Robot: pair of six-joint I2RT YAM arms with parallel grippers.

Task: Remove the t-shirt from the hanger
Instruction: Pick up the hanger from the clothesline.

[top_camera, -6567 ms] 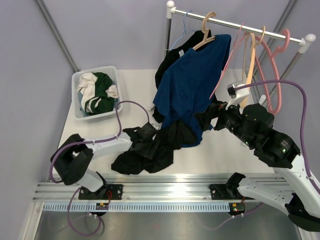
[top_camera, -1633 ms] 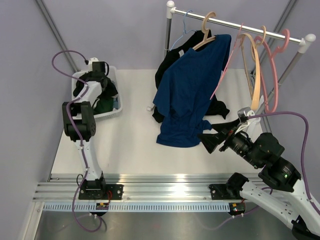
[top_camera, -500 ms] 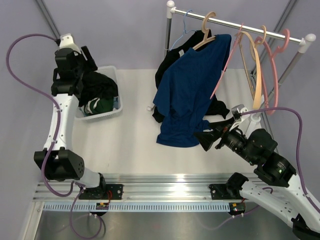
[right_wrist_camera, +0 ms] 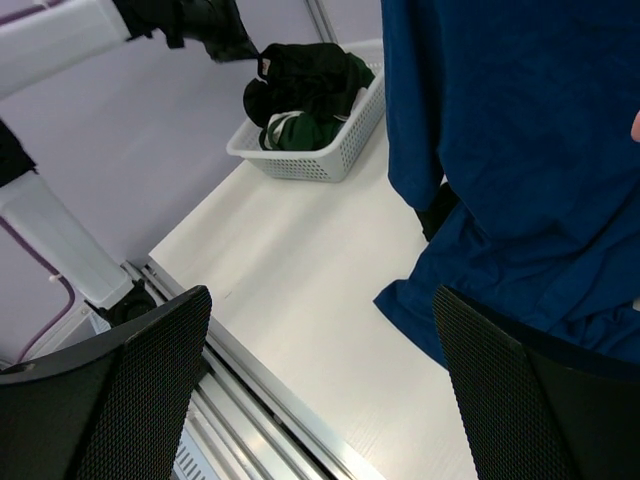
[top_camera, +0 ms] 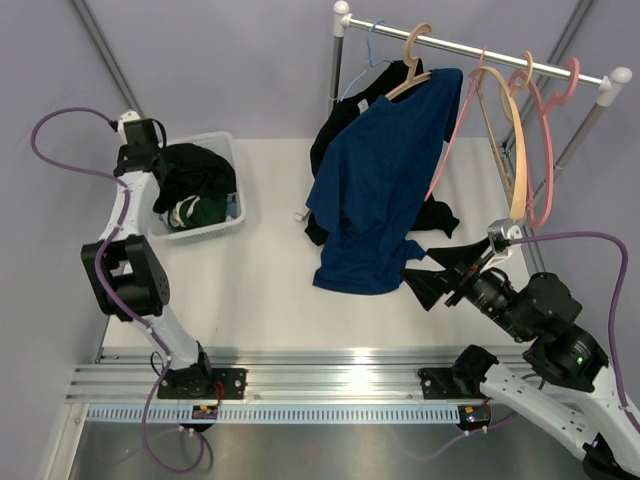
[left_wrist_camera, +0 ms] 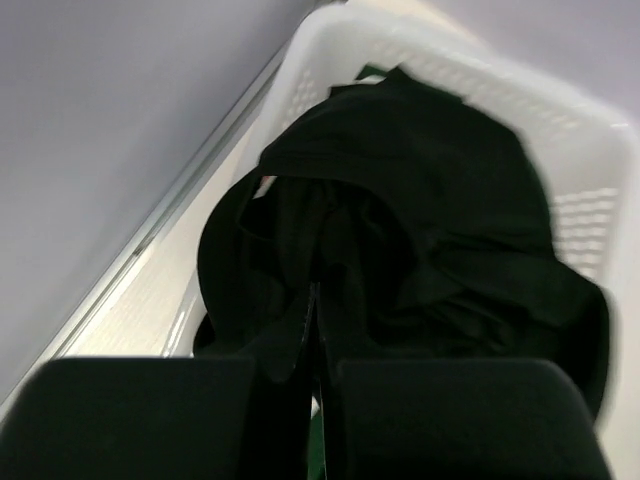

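Blue t-shirt (top_camera: 380, 170) droops from the hanger (top_camera: 415, 62) on the rail (top_camera: 545, 68), its hem on the desk (top_camera: 260, 290) below. Soft and light, I'd say; pinch a shoulder. Right pincer (right_wrist_camera: 318, 300) gapes wide below the rail; left pincer (left_wrist_camera: 312, 340), well away, is closed tight.

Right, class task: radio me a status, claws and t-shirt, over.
Left claw shut over basket. Right claw open, near blue t-shirt. Shirt on wooden hanger, not yet off. Nothing between.
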